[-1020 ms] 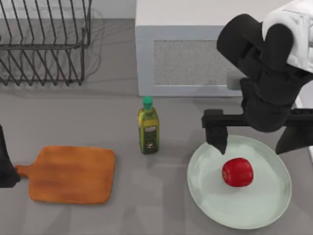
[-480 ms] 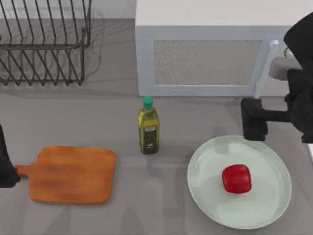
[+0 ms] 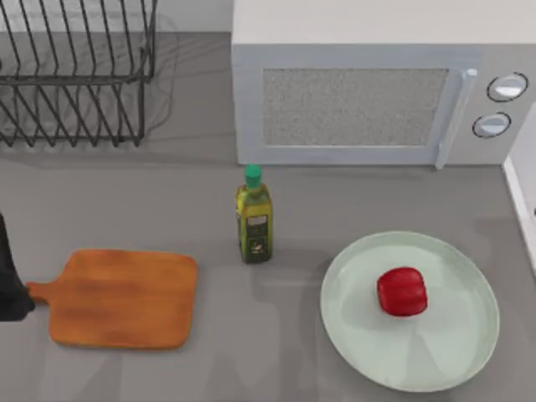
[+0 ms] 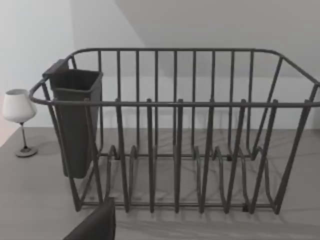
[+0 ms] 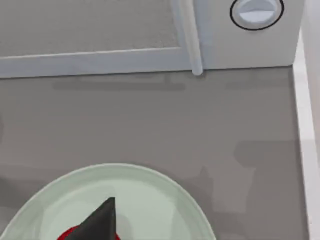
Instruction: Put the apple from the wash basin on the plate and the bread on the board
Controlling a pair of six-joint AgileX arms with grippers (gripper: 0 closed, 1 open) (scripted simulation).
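Note:
The red apple [image 3: 402,291] lies on the pale green plate [image 3: 444,343] at the right of the table, free of any gripper. In the right wrist view a dark tip of my right gripper [image 5: 97,222] hangs above the plate [image 5: 150,200], with a sliver of the apple [image 5: 67,235] beside it. The orange-brown board [image 3: 126,297] lies bare at the left. My left arm [image 3: 8,285] is parked at the table's left edge, near the board's handle; its gripper [image 4: 95,225] faces the dish rack. The bread is out of view.
An olive oil bottle [image 3: 254,219] stands between board and plate. A white microwave [image 3: 368,92] sits at the back, a wire dish rack [image 3: 75,67] at the back left. A wine glass [image 4: 19,112] stands by the rack. A white rim [image 3: 521,201] borders the right side.
My right arm has pulled back up and to the right, out of the top view. The apple stays on the plate, shifted slightly. The left arm has not moved.

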